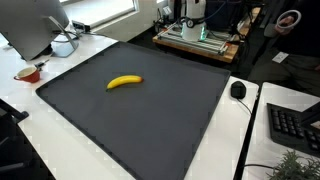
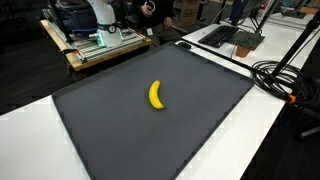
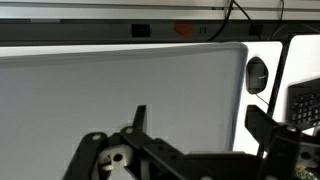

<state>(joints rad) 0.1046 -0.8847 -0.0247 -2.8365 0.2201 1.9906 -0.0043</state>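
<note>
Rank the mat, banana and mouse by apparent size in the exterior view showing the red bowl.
1. Mat, largest by far.
2. Then banana and mouse: about alike, banana longer, mouse rounder, so unranked.

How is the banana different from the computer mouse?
The banana is yellow, and the mouse is black. The banana is long and curved, and the mouse is a short, rounded lump. The banana lies near the middle of the dark mat, while the mouse sits on the white table just past the mat's edge. Both are small, lie flat, and have nothing touching them.
</note>
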